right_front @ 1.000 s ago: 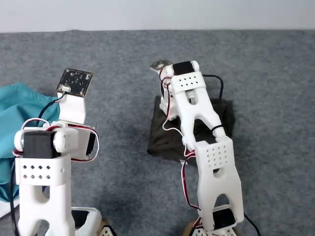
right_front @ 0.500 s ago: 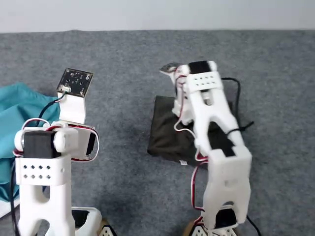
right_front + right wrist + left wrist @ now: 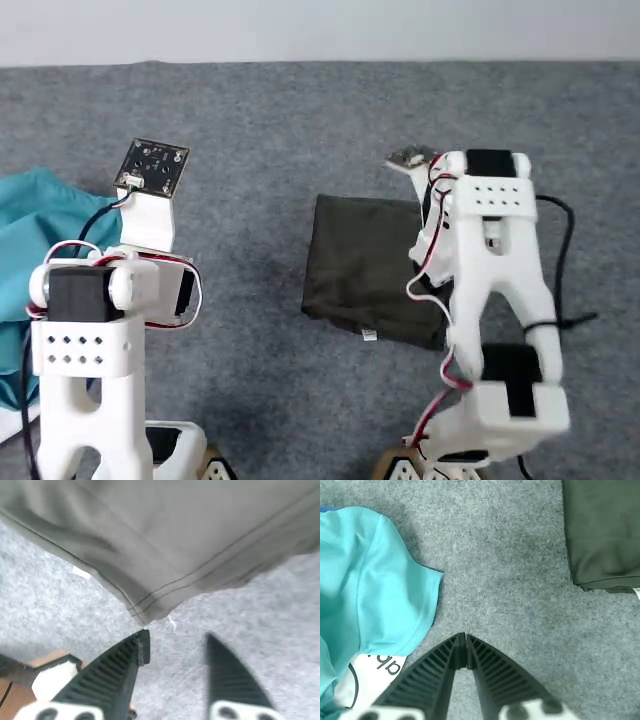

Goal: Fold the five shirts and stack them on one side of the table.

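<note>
Delta vs 1 s ago: right arm (image 3: pixel 492 262) has swung off the dark shirt (image 3: pixel 365 270) toward the counter's (image 3: pixel 250 120) right side. It was lying across the shirt; now it stands along the shirt's right edge, so most of the shirt is exposed. The shirt hasn't shifted. Left arm (image 3: pixel 88 335) and teal shirt (image 3: pixel 35 225): no change.

Dark shirt: folded into a rectangle, flat on the grey counter near the middle, small white tag (image 3: pixel 369 335) at its near edge. In the right wrist view, a hemmed corner of the dark shirt (image 3: pixel 150 540) sits just ahead of the right hand (image 3: pixel 177 636), close to one fingertip (image 3: pixel 143 639). Can't tell if it touches.

Right hand: jaws apart, nothing between them, grey counter under the gap.

Left hand (image 3: pixel 465 639): jaws together, holding nothing, over bare counter. Teal shirt (image 3: pixel 365 580) is unfolded and rumpled at the left side, its sleeve just beside this hand. Some white printed fabric (image 3: pixel 370 672) sticks out from under it. Dark shirt (image 3: pixel 605 530) is well apart on the other side.
</note>
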`<state>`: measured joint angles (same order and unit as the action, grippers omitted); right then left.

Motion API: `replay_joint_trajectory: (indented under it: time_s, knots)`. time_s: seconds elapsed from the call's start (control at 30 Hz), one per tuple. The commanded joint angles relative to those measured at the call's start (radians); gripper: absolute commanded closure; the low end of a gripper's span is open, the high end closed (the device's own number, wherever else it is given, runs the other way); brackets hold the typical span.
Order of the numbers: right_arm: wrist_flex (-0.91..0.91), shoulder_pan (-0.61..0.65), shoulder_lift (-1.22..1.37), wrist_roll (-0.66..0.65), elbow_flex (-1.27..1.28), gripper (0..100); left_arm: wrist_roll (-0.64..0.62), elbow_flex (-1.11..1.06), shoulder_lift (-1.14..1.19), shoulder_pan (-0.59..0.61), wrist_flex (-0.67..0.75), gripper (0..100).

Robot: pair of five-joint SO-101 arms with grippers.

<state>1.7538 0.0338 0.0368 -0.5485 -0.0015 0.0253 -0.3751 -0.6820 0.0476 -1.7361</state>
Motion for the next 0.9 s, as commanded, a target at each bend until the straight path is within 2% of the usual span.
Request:
replay_joint_trajectory:
  time_s: [0.0, 0.2, 0.33, 0.47, 0.63, 0.8, 0.87]
  knots:
    - [0.042, 0.051, -0.157, 0.057, -0.008, 73.0, 0.011, 0.002, -0.02, 0.0, 0.006, 100]
    - [0.039, 0.217, -0.174, 0.183, 0.011, 87.4, 0.012, 0.002, -0.02, 0.002, 0.006, 100]
    - [0.002, 0.252, -0.081, 0.259, 0.06, 99.5, 0.014, 0.004, -0.023, 0.002, 0.006, 100]
    - [-0.027, 0.242, -0.018, 0.319, 0.046, 99.1, 0.025, 0.007, -0.028, 0.003, 0.006, 100]
    - [-0.031, 0.219, 0.012, 0.327, -0.092, 98.3, 0.061, 0.004, -0.028, 0.003, 0.003, 100]
    - [-0.042, 0.11, 0.137, 0.361, -0.241, 98.2, 0.061, 0.002, -0.028, 0.003, 0.0, 100]
    - [-0.036, 0.056, 0.203, 0.381, -0.313, 95.2, 0.061, 0.002, -0.028, 0.003, 0.0, 100]
